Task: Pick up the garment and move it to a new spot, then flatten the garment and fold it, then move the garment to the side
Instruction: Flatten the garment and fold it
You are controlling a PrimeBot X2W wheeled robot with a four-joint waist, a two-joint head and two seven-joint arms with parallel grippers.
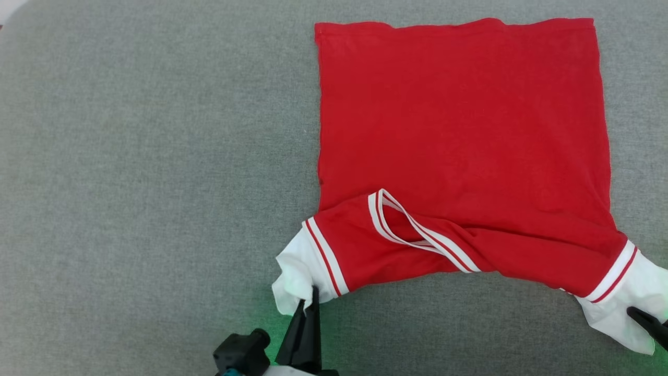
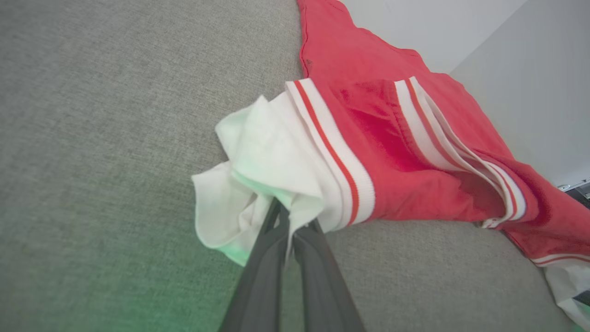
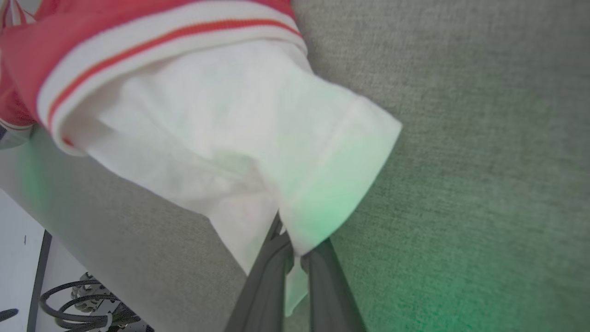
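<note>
The garment (image 1: 459, 130) is a red shirt with white sleeves and striped trim, lying on grey fabric with its plain side up, hem far, collar (image 1: 417, 232) near. My left gripper (image 1: 312, 297) is shut on the white left sleeve (image 1: 295, 271), which bunches around the fingertips (image 2: 281, 221). My right gripper (image 1: 639, 316), at the lower right edge, is shut on the white right sleeve (image 1: 631, 297). In the right wrist view that sleeve (image 3: 230, 138) is pinched between the dark fingers (image 3: 272, 258). Any print on the chest is hidden.
The grey fabric surface (image 1: 156, 183) stretches wide to the left of the shirt. Its near edge drops off in the right wrist view, where cables and a stand (image 3: 78, 299) sit on the floor below. A pale wall (image 2: 530, 83) rises beyond the surface.
</note>
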